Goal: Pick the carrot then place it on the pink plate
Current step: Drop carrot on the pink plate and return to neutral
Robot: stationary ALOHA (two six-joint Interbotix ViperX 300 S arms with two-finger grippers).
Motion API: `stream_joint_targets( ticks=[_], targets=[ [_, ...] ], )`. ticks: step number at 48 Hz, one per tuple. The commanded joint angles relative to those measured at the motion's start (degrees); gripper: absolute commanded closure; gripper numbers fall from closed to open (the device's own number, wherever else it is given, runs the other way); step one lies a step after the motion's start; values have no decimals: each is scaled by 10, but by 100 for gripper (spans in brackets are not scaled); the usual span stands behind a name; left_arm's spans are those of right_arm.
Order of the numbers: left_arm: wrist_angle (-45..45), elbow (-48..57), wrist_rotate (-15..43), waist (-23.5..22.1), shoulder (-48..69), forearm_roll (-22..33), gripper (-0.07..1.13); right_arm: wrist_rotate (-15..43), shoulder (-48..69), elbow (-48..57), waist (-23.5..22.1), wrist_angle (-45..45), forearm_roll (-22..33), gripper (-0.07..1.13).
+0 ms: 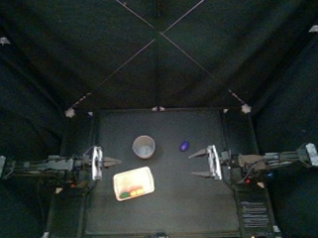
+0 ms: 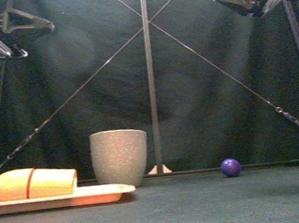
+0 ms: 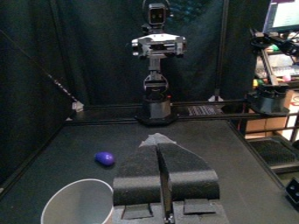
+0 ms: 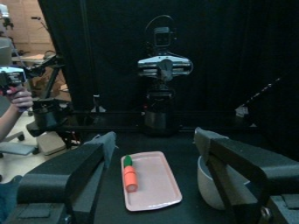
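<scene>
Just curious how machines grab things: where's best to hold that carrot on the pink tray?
Probably its middle, from straight above, closing across the narrow width. The carrot lies on its side on the pink tray, so its rounded flanks are exposed, while the tray's raised rim hinders a sideways approach.

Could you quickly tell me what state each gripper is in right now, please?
Left gripper: closed, holding nothing.
Right gripper: open, empty.
</scene>
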State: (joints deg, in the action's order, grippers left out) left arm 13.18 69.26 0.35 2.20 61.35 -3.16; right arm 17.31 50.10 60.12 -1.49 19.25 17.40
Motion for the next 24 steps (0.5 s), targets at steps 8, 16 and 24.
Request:
stream_joint_targets(
  ticks=[8,16,24],
  targets=[
    [6,-11,1,1,0,-2,107,1,4,4,-18,3,-2,1],
    [8,-12,1,0,0,-2,107,0,5,8,-25,4,3,1],
    [10,-12,1,0,0,-2,107,-1,8,19,-33,4,4,1]
  ],
)
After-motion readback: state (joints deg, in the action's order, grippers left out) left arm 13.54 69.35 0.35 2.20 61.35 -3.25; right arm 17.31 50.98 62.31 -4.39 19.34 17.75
